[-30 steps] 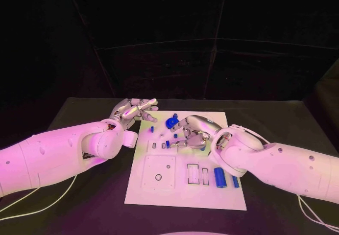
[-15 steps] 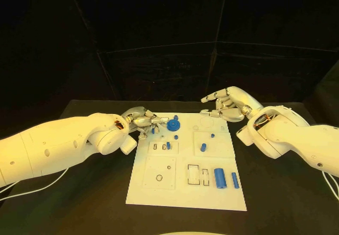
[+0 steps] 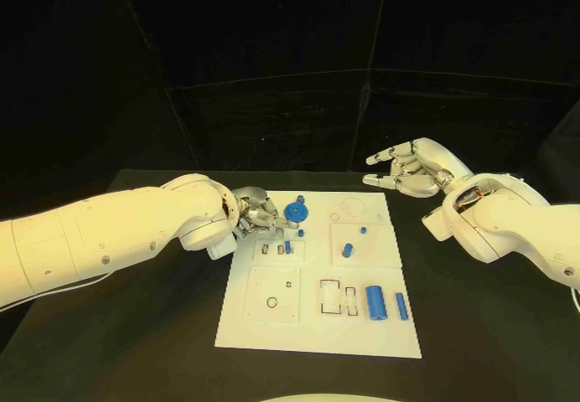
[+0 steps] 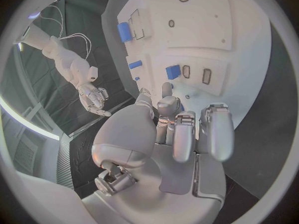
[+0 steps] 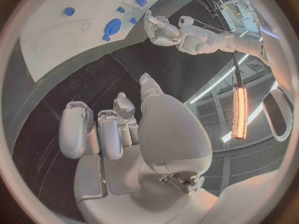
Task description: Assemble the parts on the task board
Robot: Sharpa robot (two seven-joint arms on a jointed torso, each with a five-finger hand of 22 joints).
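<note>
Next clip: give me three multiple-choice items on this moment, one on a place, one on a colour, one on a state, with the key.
1. Where is the left hand?
A. Over the white board's far left edge
B. Off the table
C. At the board's near edge

2. What colour are the two cylinders lying at the board's near right?
A. Red
B. Blue
C. Green

3. What is the right hand doing?
A. Gripping a cylinder
B. Pressing on the board
C. Raised, holding nothing

Key: 1 A, the head view shows it beside the blue round part; 2 B, both are plainly blue; 3 C, its fingers are apart with nothing between them.
</note>
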